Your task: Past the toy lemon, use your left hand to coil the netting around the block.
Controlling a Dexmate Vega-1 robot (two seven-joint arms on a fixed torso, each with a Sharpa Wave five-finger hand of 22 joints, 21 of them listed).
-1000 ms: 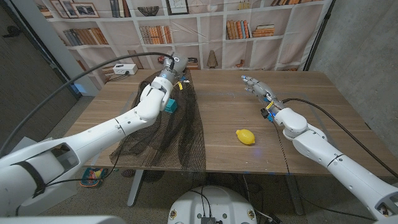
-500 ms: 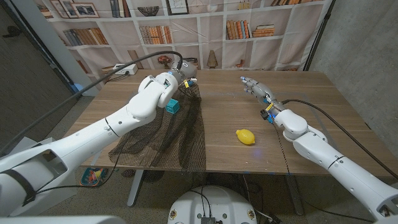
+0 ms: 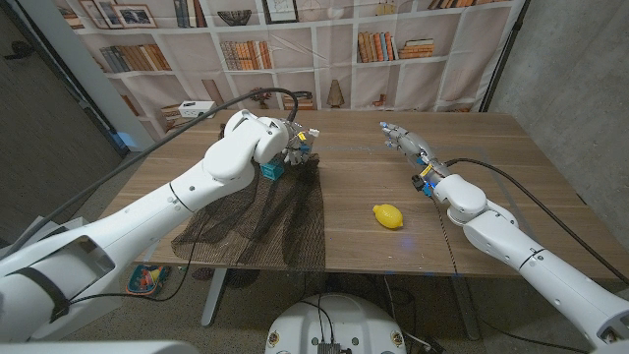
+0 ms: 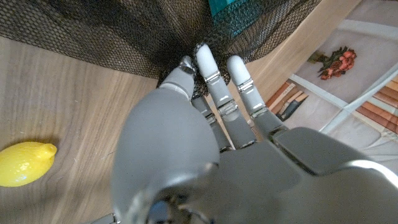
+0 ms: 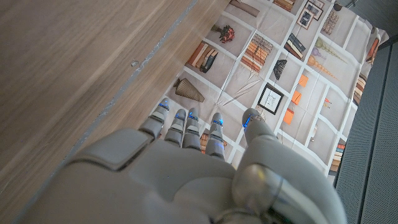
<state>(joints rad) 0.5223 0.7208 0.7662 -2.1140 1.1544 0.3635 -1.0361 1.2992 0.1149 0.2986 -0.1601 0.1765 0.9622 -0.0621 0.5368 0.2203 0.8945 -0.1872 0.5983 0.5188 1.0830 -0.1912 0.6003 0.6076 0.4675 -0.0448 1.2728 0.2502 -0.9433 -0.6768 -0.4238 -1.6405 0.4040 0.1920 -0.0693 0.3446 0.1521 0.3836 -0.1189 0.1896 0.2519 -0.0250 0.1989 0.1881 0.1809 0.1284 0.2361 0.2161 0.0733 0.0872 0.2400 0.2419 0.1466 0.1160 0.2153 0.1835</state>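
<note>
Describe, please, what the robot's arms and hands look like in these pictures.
Both arms are glossy white rounded shells with black cables running along them. The left hand and the right hand are grey metal with segmented fingers; the right fingertips carry small blue lights.

Wooden table [image 3: 354, 211]; bookshelf-print backdrop [image 3: 324, 49] behind; grey concrete wall [image 3: 570, 69] at right.
</note>
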